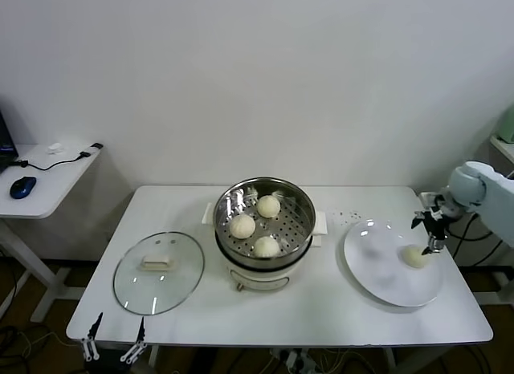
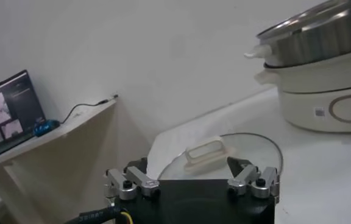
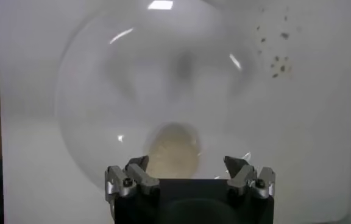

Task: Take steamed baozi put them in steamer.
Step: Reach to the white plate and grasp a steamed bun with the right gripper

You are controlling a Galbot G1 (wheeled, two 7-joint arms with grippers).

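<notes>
The steamer [image 1: 265,221] is a shiny steel basket on a cream pot base at the middle of the table, and its side also shows in the left wrist view [image 2: 322,36]. Three steamed baozi lie in it [image 1: 269,205] [image 1: 242,225] [image 1: 266,246]. A fourth baozi [image 1: 415,256] [image 3: 172,151] rests on the white plate [image 1: 377,270] at the right. My right gripper [image 1: 431,229] [image 3: 186,163] hangs open just above that bun, one finger on each side, not touching it. My left gripper [image 1: 112,342] [image 2: 186,163] stays open and empty at the table's front left edge.
The glass lid [image 1: 158,272] [image 2: 224,149] with a cream handle lies flat left of the steamer, just beyond my left gripper. Dark specks [image 1: 347,217] dot the table behind the plate. A side table [image 1: 48,177] with a blue mouse and cables stands far left.
</notes>
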